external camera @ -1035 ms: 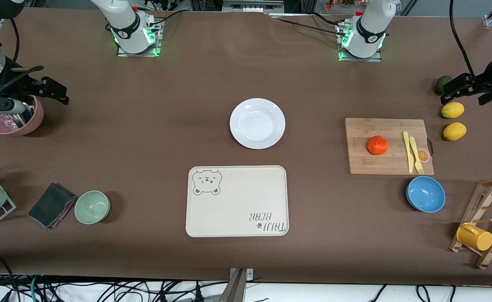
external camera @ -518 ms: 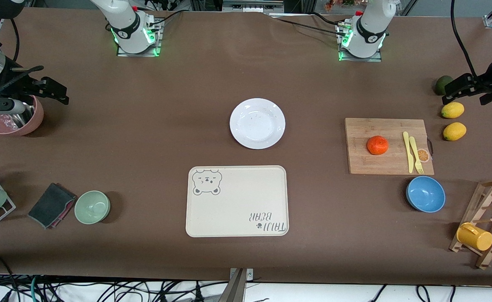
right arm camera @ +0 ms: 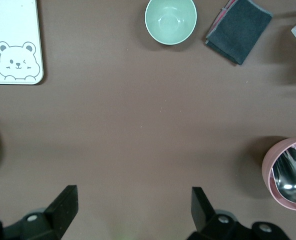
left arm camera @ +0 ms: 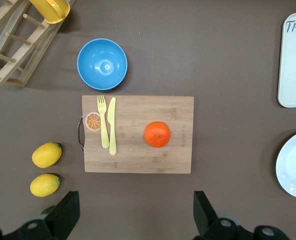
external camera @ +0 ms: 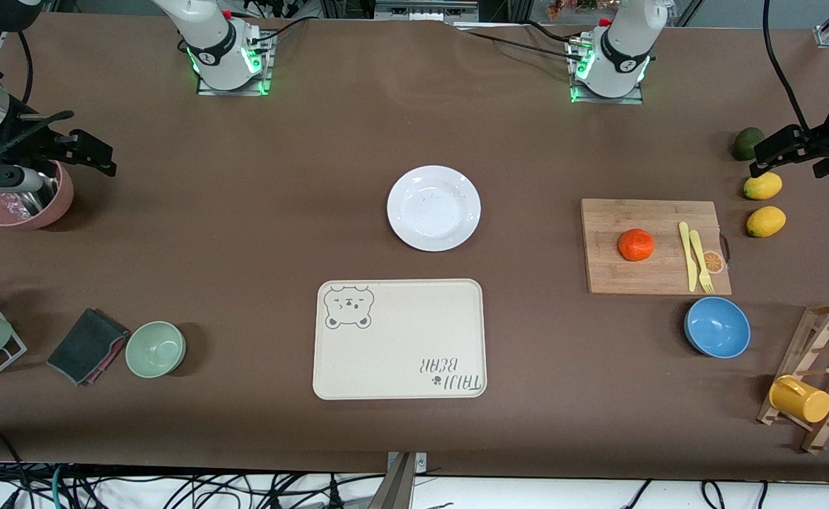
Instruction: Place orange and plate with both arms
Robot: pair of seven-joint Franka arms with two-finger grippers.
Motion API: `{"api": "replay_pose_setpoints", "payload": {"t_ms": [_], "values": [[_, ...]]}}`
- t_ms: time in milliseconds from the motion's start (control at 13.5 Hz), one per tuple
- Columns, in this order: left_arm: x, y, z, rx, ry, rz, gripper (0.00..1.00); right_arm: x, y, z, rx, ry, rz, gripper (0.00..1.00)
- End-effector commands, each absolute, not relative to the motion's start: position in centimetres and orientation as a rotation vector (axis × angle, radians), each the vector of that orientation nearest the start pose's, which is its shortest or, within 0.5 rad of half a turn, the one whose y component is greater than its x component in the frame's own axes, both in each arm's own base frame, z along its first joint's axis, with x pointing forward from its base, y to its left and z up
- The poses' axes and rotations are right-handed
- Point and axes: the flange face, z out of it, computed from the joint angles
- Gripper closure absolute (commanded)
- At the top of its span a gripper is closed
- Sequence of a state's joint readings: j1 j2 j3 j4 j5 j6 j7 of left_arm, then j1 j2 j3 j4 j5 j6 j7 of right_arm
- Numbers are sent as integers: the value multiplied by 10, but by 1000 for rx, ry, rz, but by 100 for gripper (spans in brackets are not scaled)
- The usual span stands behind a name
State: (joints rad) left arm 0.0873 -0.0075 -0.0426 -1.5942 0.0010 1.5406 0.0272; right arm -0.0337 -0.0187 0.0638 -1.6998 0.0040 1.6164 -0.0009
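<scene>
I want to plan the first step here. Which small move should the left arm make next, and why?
Probably bring the left gripper over the cutting board and above the orange. The gripper is open and empty, up over the lemons, while the orange lies untouched on the board.

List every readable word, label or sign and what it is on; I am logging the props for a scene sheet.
"TAIJI BEAR", or close to it, in stylised letters: printed upside down on the cream tray, in the corner diagonally across from its bear face drawing.
Faint mark on the cutting board beside the orange: too small to read.
Nothing else is readable.
</scene>
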Motion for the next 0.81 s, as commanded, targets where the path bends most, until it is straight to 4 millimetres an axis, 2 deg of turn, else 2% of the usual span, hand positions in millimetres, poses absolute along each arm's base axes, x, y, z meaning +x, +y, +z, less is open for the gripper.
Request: {"api": "replay_pose_setpoints", "payload": {"t_ms": [0, 518, 665, 739], "values": [[547, 22, 618, -3136, -7, 60, 0, 548, 18, 581, -3123, -46, 106, 0], [547, 26, 612, -3136, -22, 94, 0, 548, 17, 581, -3123, -44, 106, 0], [546, 33, 606, -3136, -39, 157, 0, 548, 18, 581, -3123, -46, 104, 0], [545, 45, 604, -3141, -67, 161, 0, 548, 18, 581, -3123, -46, 106, 0]]}}
